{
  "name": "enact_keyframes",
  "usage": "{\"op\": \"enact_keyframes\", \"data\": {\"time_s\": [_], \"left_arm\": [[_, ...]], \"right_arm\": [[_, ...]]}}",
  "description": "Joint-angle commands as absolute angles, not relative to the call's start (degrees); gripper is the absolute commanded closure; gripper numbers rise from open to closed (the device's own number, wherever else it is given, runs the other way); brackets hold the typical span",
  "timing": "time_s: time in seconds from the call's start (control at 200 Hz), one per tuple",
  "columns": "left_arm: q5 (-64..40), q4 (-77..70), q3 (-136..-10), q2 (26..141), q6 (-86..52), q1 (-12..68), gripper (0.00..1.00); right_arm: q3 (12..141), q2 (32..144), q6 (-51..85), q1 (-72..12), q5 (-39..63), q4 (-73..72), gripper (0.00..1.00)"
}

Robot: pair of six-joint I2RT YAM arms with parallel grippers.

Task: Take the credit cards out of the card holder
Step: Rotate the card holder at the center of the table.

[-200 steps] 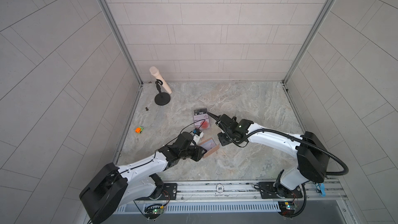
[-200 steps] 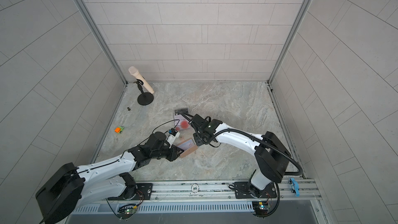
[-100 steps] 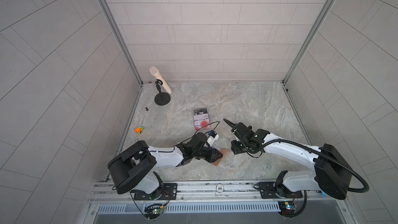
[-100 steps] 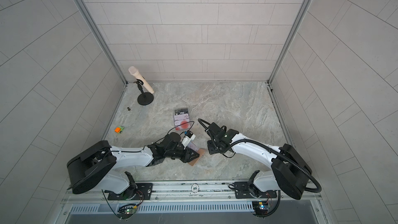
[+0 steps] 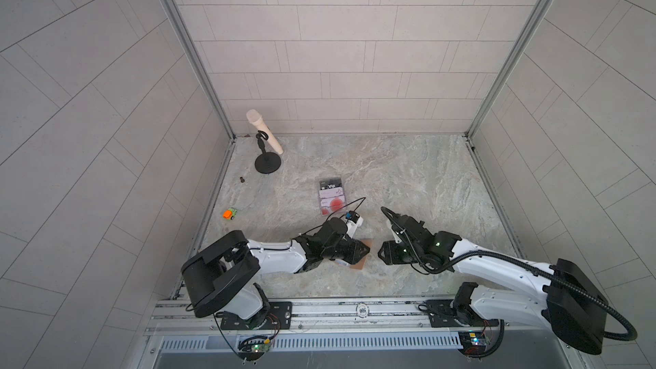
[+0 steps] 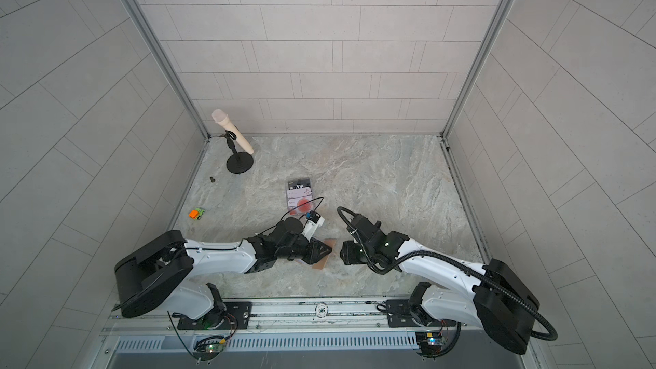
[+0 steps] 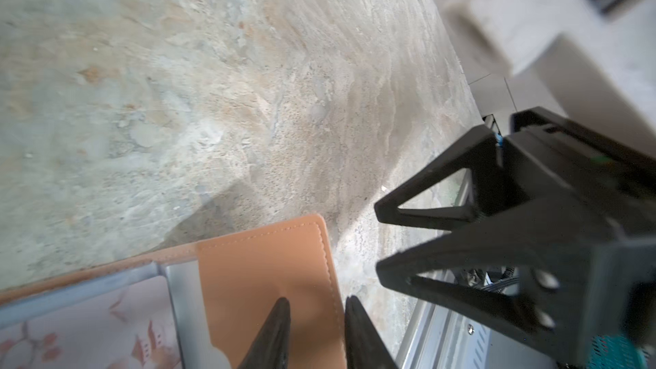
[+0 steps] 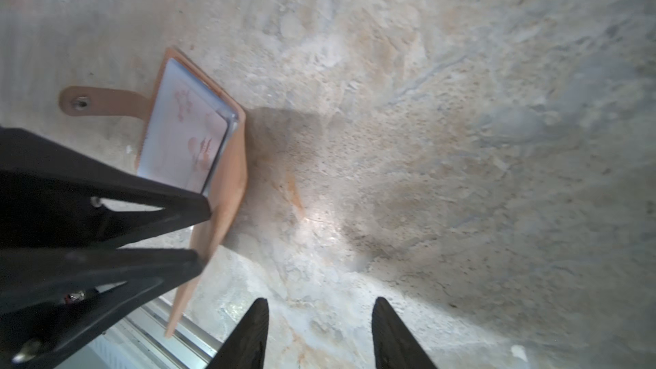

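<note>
So the tan leather card holder [image 5: 365,262] sits near the front edge of the marble-look table [image 5: 426,179], about midway between the two arms, flipped open. The left gripper [image 7: 316,310] has its jaws pulled in narrow around the edge of the open cover [image 8: 230,172], one finger over the leather and the other just past the stitched edge. From the right wrist view that cover is tilted up off the table, so it looks pinched rather than just touched.

A white card [image 8: 184,133] with a pink floral print is lying in the holder, and the snap strap [image 8: 78,101] sticks out flat onto the table. The right gripper [image 8: 321,314] is just beside the holder, not touching it, jaws spread apart with only bare table between them.

Further back, three cards [image 5: 330,197] lie on the table in an overlapping row: a black Vip one, a pale pink one, then one with red circles. Over by the left wall there's a small orange-and-green toy car [image 5: 230,214]. A cream microphone [image 5: 264,134] on a black stand is in the back left corner.
</note>
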State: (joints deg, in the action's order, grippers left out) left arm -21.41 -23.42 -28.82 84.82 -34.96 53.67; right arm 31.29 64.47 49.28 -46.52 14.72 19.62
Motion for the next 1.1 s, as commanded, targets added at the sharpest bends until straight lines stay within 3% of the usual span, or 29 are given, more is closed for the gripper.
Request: {"op": "enact_keyframes", "data": {"time_s": [0.0,0.37,0.776,1.096], "left_arm": [[-18.7,-20.4,-30.5,85.0,-34.4,53.8,0.68],[-14.7,-19.8,-31.3,85.7,-34.6,53.7,0.67],[-13.7,-20.3,-31.3,86.1,-34.8,52.7,0.66],[-13.1,-21.2,-30.1,85.9,-35.4,51.8,0.67]], "right_arm": [[32.2,64.0,52.1,-47.7,16.1,16.1,0.49],[33.5,69.7,54.7,-51.4,16.1,9.4,0.53],[31.7,74.3,59.1,-53.9,13.9,1.2,0.68],[31.8,74.7,59.6,-54.6,13.1,-0.1,0.70]]}}
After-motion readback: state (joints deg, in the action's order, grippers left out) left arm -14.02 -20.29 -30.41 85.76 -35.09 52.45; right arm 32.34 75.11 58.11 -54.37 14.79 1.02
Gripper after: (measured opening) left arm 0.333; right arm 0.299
